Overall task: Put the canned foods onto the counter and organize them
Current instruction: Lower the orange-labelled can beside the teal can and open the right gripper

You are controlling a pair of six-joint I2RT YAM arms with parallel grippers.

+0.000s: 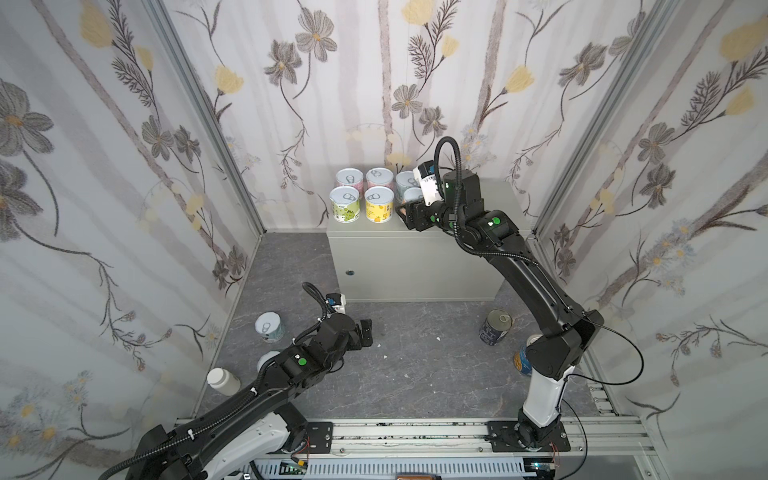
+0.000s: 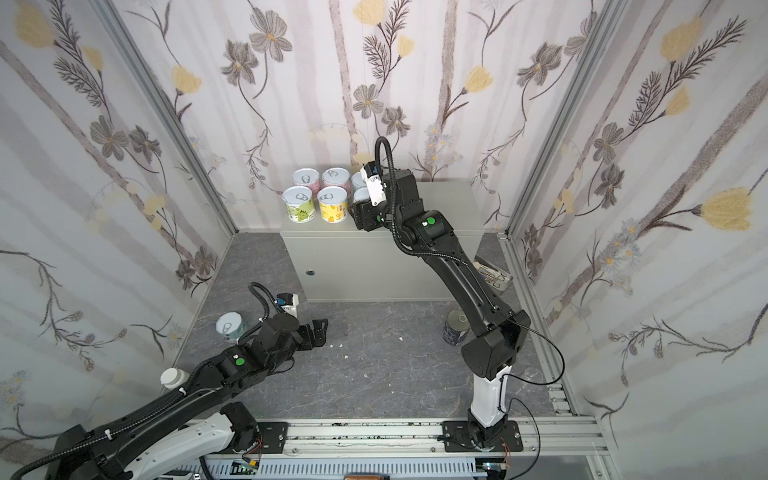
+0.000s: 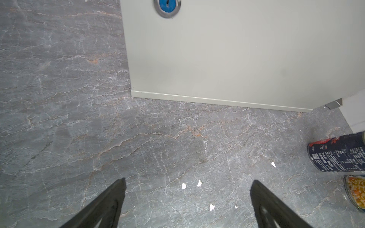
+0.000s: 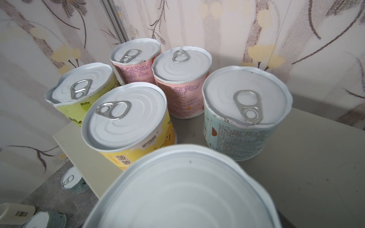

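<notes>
- My right claw [image 1: 406, 214] reaches over the bench [image 1: 415, 266], closed partway around a short can [image 4: 183, 187]. That can's lid fills the near part of the right wrist view and hides the fingers, so I read the grip from the top views.
- The short can is at the front of a third column, just in front of the teal can [image 4: 245, 118] and just beside the yellow can [image 4: 126, 122]. I can't tell whether its base touches the bench top.
- The green can [image 4: 83, 92] stands beside the yellow can. Behind them stand one pink can [image 4: 136, 57] and a second pink can [image 4: 181, 79]. All are upright and packed close at the bench's left end.
- My left claw [image 3: 187, 182] hangs low over the floor [image 3: 59, 98] in front of the bench, jaws spread wide with nothing between them.
- On the floor, a pale blue can [image 1: 270, 326] stands beside the left arm. A navy can [image 1: 496, 326] and a blue can [image 1: 523, 361] stand by the right arm, the blue one partly hidden.
- A white-capped bottle [image 1: 222, 380] stands near the left wall.
- A metal tray [image 2: 492, 274] sits to the right of the bench.
</notes>
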